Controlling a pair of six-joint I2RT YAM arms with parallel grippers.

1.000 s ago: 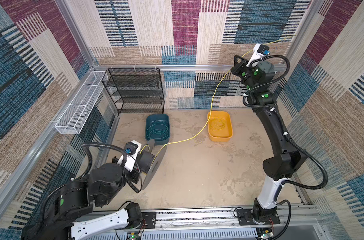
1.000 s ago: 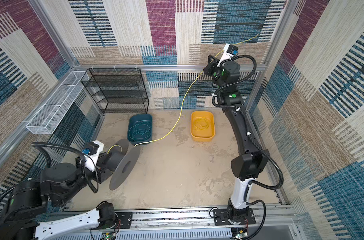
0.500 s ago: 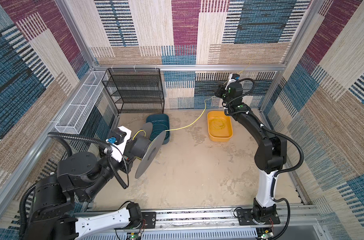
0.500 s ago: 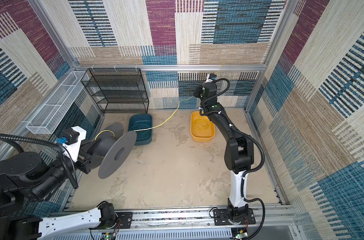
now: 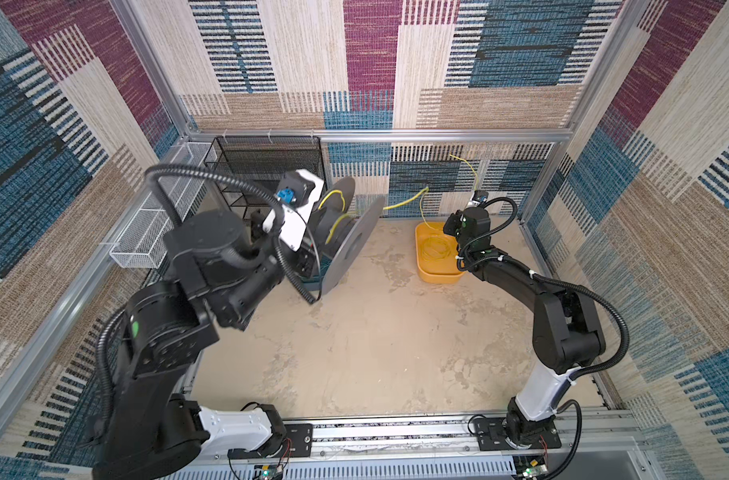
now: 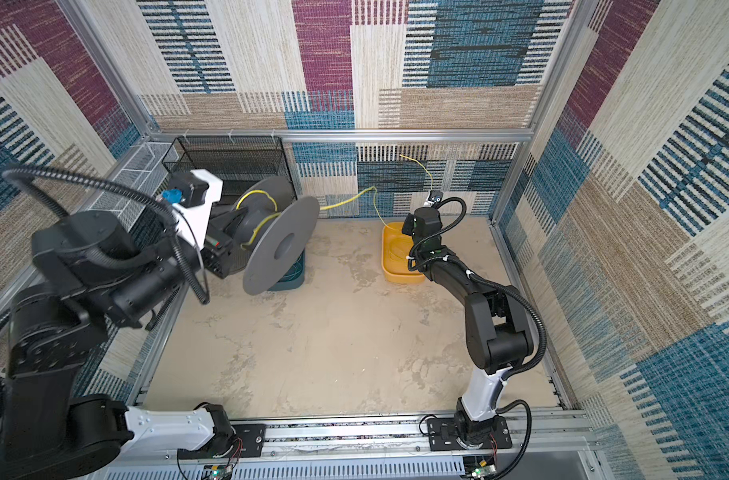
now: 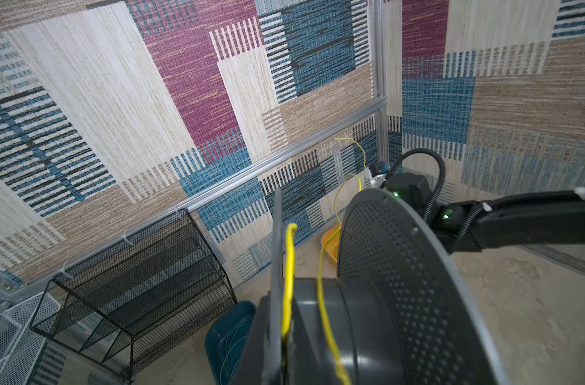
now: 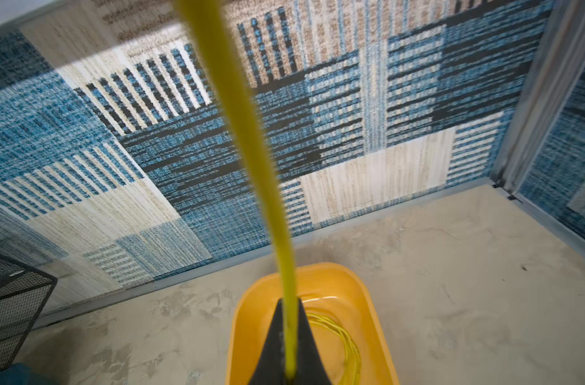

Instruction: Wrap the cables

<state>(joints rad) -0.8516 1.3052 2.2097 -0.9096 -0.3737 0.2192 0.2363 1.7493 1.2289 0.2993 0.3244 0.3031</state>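
Your right gripper is pinching the cable over the far-right bin — thin, light, springy, so you are wanting a straight stretch — while your left gripper is clamping the far-left spool.

Beige tabletop, yellow tub, teal tub, mesh rack

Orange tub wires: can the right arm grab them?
Probably yes. The right fingers hang just over the orange tub with nothing in between. But they are shut, pinching one yellow cable, so they would have to let go before grabbing the coils.
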